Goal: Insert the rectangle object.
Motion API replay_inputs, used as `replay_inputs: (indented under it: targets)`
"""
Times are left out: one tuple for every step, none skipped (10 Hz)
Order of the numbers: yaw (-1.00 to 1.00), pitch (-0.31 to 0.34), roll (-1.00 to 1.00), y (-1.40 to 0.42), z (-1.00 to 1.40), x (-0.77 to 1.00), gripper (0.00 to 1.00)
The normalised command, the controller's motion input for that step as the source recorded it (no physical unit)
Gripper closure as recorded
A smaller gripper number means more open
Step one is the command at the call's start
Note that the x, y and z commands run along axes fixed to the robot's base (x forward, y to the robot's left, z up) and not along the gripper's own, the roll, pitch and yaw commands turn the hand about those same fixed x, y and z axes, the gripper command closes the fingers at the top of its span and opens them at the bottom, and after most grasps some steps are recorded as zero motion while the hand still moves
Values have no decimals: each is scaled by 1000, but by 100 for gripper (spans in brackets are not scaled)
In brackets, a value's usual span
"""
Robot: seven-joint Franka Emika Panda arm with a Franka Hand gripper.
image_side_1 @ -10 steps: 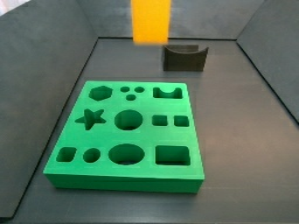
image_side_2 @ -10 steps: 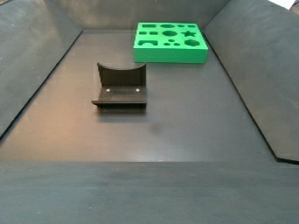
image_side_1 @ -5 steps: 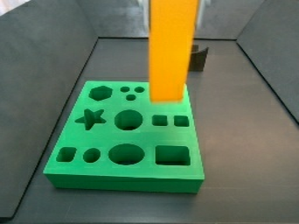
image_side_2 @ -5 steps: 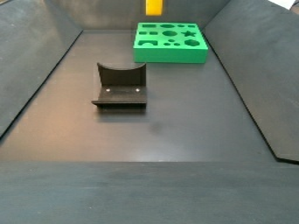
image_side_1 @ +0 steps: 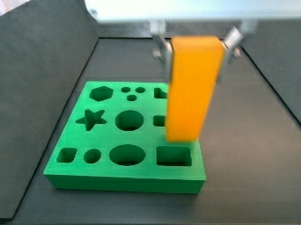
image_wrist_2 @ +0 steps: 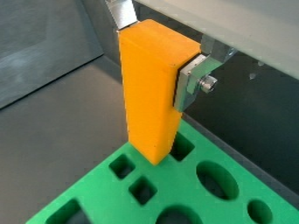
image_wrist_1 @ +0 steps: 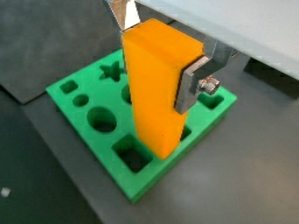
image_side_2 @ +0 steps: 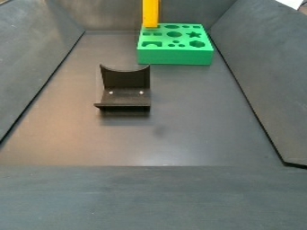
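My gripper (image_side_1: pixel 196 46) is shut on the top of the rectangle object (image_side_1: pixel 191 88), a tall plain orange block held upright. It hangs above the green board (image_side_1: pixel 88 180), over the side with the large square hole (image_side_1: pixel 173 156), its lower end a little above the surface. Both wrist views show the orange block (image_wrist_1: pixel 158 96) (image_wrist_2: pixel 152 92) between the silver fingers (image_wrist_1: pixel 194 83) (image_wrist_2: pixel 191 79), with the board (image_wrist_1: pixel 216 118) (image_wrist_2: pixel 128 194) beneath. In a side view the block (image_side_2: pixel 150 13) stands above the far board (image_side_2: pixel 175 56); the gripper is out of that frame.
The dark fixture (image_side_2: pixel 124 90) stands on the floor in the middle of the bin, well away from the board. The board carries several shaped holes, among them a star (image_side_1: pixel 91 119) and circles (image_side_1: pixel 128 156). Dark sloping bin walls (image_side_2: pixel 36 85) surround the floor.
The orange block has come down and toward the near right of the board, from farther back to above the large square hole. My gripper now shows in a side view.
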Motion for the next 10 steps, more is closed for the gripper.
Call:
replay_inputs:
  targets:
    - [0, 0, 274, -660, -106, 63, 100]
    - [0, 0, 311, -569, -69, 0, 100]
    - [0, 0, 339, -460, -66, 0, 100]
    - [0, 0, 257, -283, -34, -109, 100]
    - [0, -20, 236, -231, -111, -151, 100]
    - [71, -21, 237, -226, -231, -91, 100]
    - [151, -54, 229, -223, -286, -140, 100]
    - [171, -44, 269, -106, -317, -106, 100]
    - [154, -4, 231, 0, -300, -66, 100]
    - [123, 0, 186, 0, -397, -6, 100]
